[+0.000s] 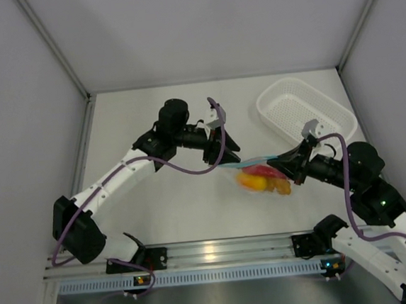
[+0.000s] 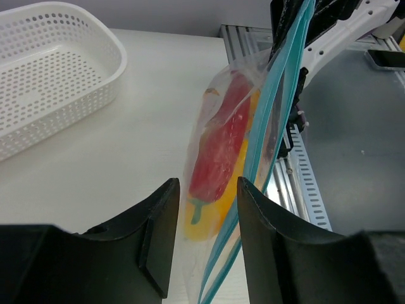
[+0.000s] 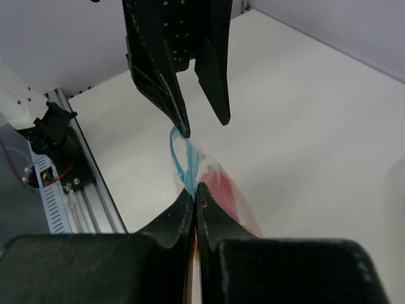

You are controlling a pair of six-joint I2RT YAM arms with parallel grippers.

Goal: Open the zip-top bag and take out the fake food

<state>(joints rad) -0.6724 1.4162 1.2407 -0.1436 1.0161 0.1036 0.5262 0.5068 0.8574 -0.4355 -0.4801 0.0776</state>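
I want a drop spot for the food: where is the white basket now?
In the top view, the white basket sits at the far right of the table, just beyond the right gripper, whose jaws pinch the zip-top bag.

White perforated basket (image 1: pixel 306 111) (upright, open side up) on the pale table (image 1: pixel 165 212).

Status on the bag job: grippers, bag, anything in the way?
Right gripper shut on the bag at its blue zip strip. Left gripper open, straddling the bag. Bag off the table, fake food inside. Nothing blocking; basket aside.
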